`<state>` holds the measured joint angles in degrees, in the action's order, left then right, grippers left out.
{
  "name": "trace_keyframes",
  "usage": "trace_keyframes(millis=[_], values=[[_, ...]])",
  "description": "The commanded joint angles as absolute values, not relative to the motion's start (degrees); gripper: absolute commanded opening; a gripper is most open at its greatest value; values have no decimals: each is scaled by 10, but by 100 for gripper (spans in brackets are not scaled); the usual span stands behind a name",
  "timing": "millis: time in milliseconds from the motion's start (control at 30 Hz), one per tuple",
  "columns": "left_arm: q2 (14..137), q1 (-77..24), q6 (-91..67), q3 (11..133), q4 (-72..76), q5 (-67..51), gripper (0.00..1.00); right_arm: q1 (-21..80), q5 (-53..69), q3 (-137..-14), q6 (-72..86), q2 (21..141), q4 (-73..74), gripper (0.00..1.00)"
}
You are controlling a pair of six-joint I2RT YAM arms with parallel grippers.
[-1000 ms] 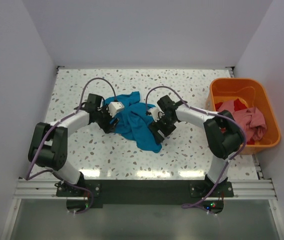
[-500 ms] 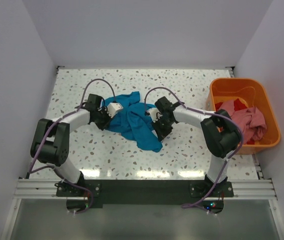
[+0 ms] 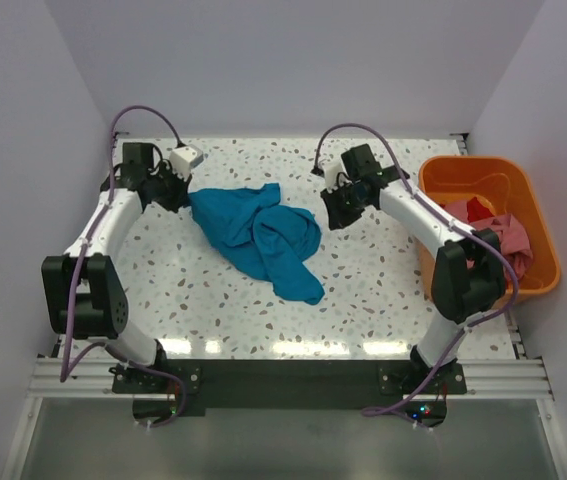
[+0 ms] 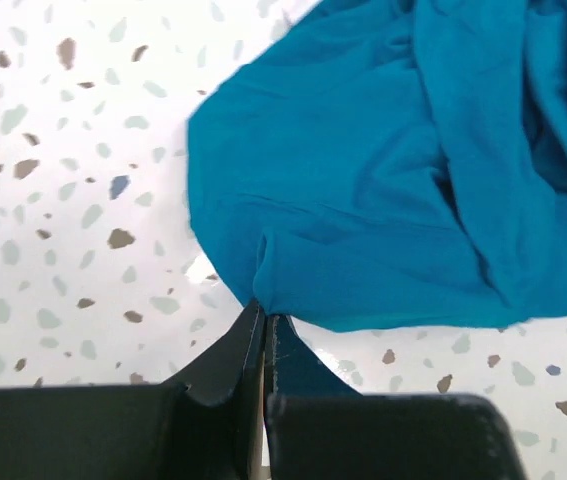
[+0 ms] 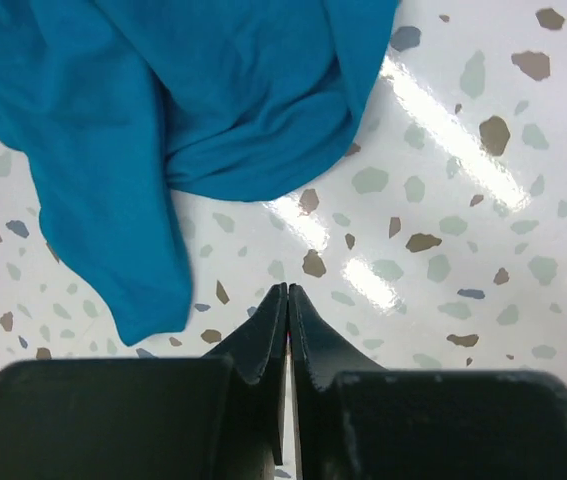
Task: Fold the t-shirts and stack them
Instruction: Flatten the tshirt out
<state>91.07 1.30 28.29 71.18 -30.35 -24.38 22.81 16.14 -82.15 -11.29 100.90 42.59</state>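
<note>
The teal-blue t-shirt lies crumpled in the middle of the table, and shows as well in the left wrist view and the right wrist view. My left gripper is at its far left corner, shut on the cloth's edge. Off the shirt's right side, my right gripper hangs above bare table, shut with nothing between its tips. A pink t-shirt and a red t-shirt lie bunched in the tub.
The orange plastic tub stands at the table's right edge, just right of the right arm. White walls enclose the table at the back and both sides. The speckled tabletop shows around the shirt.
Both grippers have shut and swung outward and toward the back. The left one drew the shirt's corner to the far left. The right one came away with no cloth.
</note>
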Motion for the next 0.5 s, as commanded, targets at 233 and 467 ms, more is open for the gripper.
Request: trace_keyframes(millis=[233,467], values=[[972,77,221,801,-337,-92,0,339,181,-765,-111,1014,435,65],[983,81,229,791,-369,-102,0,395,176,-730,-84,1043,385,66]])
